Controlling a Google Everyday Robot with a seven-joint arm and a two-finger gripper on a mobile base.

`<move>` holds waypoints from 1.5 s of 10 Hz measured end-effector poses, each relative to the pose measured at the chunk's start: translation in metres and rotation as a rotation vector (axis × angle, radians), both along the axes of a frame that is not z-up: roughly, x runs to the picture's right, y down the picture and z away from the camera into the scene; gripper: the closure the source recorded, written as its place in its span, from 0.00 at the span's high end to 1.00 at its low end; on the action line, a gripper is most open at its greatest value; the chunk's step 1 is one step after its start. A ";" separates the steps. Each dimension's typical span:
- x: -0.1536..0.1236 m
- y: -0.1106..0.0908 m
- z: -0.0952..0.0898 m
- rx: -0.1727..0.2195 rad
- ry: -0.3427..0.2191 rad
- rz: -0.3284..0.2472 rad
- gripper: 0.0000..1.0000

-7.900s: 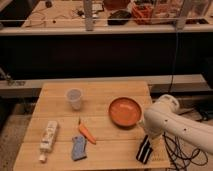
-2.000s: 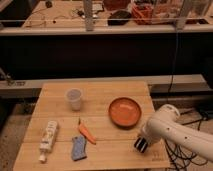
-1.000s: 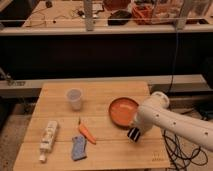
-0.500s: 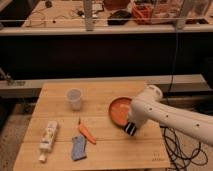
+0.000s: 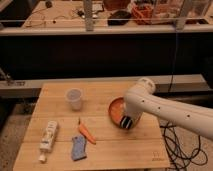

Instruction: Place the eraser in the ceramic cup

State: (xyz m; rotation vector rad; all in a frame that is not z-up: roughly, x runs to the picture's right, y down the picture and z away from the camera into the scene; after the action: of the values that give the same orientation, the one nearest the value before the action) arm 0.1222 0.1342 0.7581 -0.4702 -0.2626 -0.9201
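Grip: gripper (image 5: 126, 120) was clenched on the eraser (image 5: 127, 124), above the orange bowl's (image 5: 115, 106) front rim.
Change: carried leftward from the table's (image 5: 107, 150) front-right corner.
Remaining: ceramic cup (image 5: 74, 98) stood well apart, back-left.

- The white arm (image 5: 165, 107) reaches in from the right. Its claw (image 5: 125, 120) is at the near edge of the orange bowl (image 5: 115, 107), right of the tabletop's (image 5: 107, 150) middle.
- The claw grips the eraser (image 5: 127, 123), black with white stripes.
- The ceramic cup (image 5: 74, 98) stands upright to the left, apart from the bowl.
- Nearer the front lie an orange carrot-like piece (image 5: 86, 133), a blue-grey flat piece (image 5: 78, 148) and a white tube (image 5: 48, 137).
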 end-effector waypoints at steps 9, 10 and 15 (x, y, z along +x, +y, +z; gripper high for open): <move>-0.050 -0.045 0.010 0.004 -0.048 -0.048 0.00; -0.055 -0.050 0.011 0.006 -0.054 -0.048 0.00; -0.069 -0.075 0.017 -0.004 -0.081 -0.062 0.00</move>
State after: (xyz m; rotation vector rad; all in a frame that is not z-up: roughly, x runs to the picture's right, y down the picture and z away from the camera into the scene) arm 0.0533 0.0594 0.7751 -0.4472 -0.3249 -1.0009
